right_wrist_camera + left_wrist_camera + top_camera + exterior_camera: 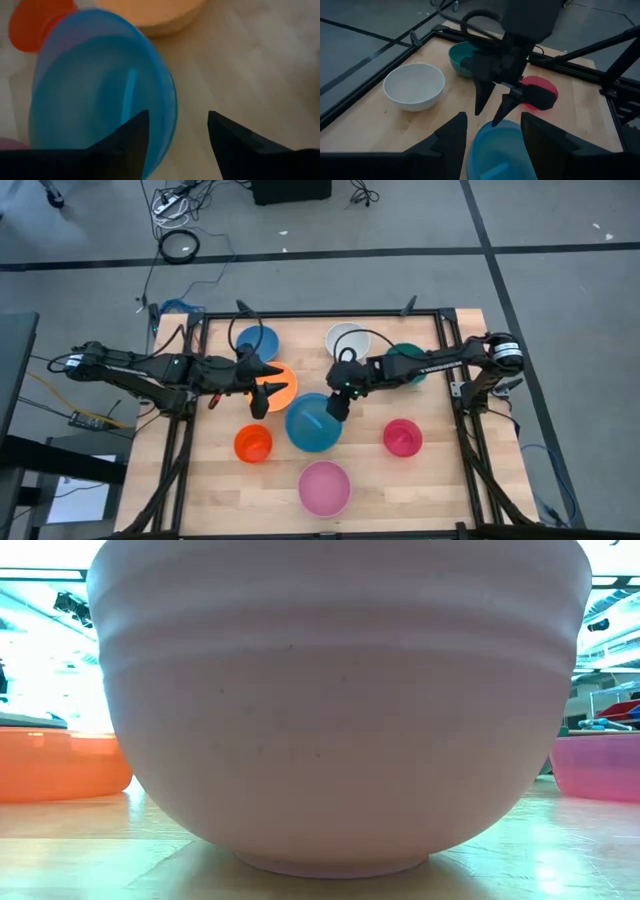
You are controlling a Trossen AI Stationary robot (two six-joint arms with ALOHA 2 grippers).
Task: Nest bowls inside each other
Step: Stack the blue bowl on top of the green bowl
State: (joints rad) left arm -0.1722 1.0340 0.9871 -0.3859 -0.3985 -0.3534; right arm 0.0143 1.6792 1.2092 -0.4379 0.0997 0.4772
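A large light blue bowl (313,423) stands on its base near the table's middle. My right gripper (177,137) hangs open over its far right rim (495,125), one finger on each side of the rim. My left gripper (258,402) is open and empty above the near edge of the orange bowl (278,383), left of the light blue bowl. Around them stand a blue bowl (258,342), a white one (347,340), a teal one (405,363), a red-orange one (253,444), a magenta one (402,437) and a pale pink one (325,487).
A black frame (320,314) borders the wooden table. The pale pink bowl (340,710) fills the low view, near the front edge. Bare wood lies between the light blue and magenta bowls and at the front corners.
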